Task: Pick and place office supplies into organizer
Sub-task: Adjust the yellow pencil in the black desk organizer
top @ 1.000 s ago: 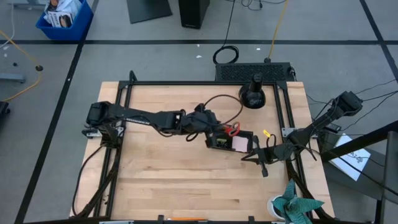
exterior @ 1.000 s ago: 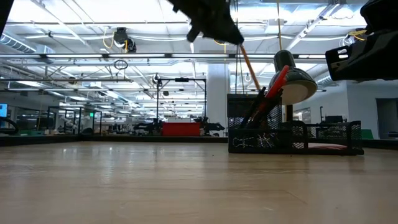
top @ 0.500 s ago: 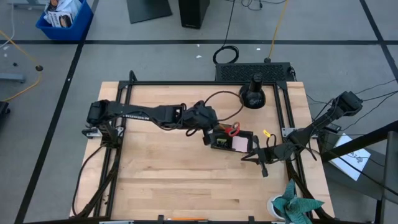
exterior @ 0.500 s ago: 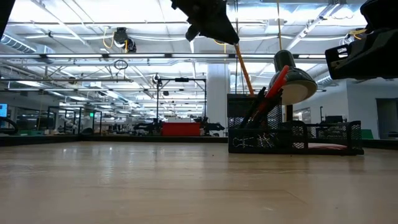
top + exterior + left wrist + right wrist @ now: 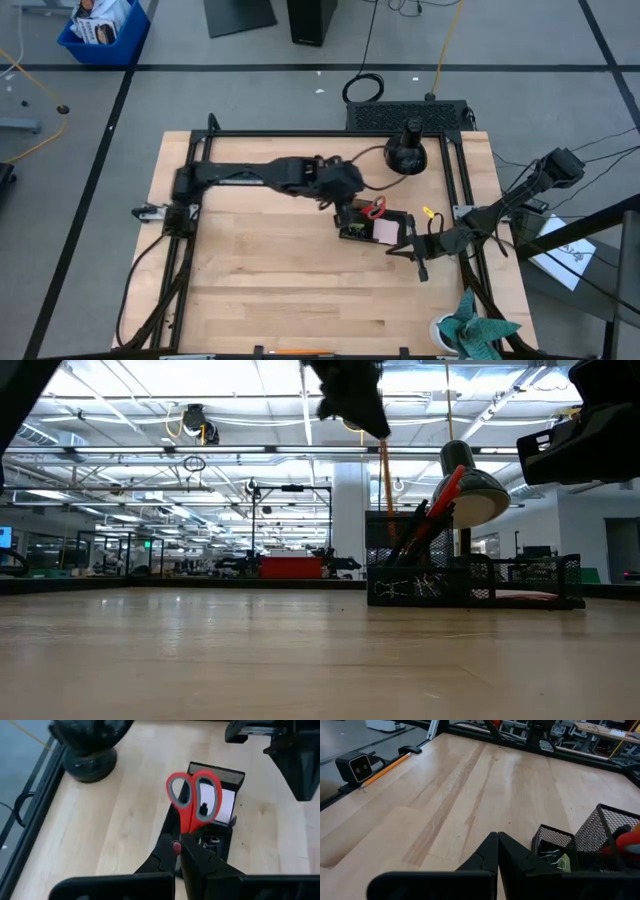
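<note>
Since the earlier frame the left arm is seen to have turned its gripper almost in place, and the pencil point(image 5: 384, 475) it carries, slanted before, is now hung almost upright over the organizer point(image 5: 373, 226). The left gripper point(image 5: 345, 196) is pressed together on the pencil's upper end, above the organizer's left end.

In the high view the pencil cannot be made out under the gripper; only in the low view is its long axis shown, running nearly vertical with the lower end down among the items in the organizer's tall compartment. The left wrist and high views both give the red-handled scissors point(image 5: 194, 800) from above: they are stood in that compartment, handle loops up, blades down. A pink sticky-note pad point(image 5: 384, 231) is shown lying in the shallow compartment in the high view. Binder clips point(image 5: 550, 855) and a small yellow item point(image 5: 562, 864) are shown through the compartment's open top in the right wrist view.

The organizer is placed right of the table's centre, its long axis running roughly left to right. The right gripper point(image 5: 419, 251) is held with its fingers pressed together, empty, just beside the organizer's right end.
</note>
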Action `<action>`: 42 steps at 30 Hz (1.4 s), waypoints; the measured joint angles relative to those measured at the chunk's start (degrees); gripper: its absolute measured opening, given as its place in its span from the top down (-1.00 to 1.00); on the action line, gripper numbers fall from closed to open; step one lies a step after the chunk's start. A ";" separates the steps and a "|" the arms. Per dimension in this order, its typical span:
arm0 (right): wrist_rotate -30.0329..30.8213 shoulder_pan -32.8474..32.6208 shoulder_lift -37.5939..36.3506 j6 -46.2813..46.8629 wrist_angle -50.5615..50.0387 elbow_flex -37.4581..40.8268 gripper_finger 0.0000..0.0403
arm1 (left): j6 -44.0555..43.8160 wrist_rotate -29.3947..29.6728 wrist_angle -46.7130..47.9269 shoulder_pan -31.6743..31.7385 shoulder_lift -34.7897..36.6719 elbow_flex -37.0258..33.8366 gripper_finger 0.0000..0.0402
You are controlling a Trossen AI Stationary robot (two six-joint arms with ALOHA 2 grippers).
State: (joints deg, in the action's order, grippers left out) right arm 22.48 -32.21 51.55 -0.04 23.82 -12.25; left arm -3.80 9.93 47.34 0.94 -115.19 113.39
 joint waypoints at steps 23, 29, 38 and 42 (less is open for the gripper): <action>-0.24 -0.13 -0.02 0.34 0.01 0.02 1.00 | 5.21 -4.98 13.51 0.41 -15.68 21.55 0.96; -0.26 -0.13 0.00 -0.09 0.98 0.04 1.00 | 4.90 -5.03 14.21 0.45 -15.68 21.50 0.94; -0.26 -0.13 -0.01 -0.29 1.63 0.04 1.00 | 5.25 -4.70 11.26 0.43 -15.92 21.33 0.89; -0.28 -0.15 -0.02 -0.27 1.63 0.04 1.00 | 5.25 -4.41 10.96 0.07 -15.97 21.31 0.80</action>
State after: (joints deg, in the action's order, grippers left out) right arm 22.20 -32.35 51.53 -0.32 25.45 -12.21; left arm 1.46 5.52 58.30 1.01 -131.15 134.69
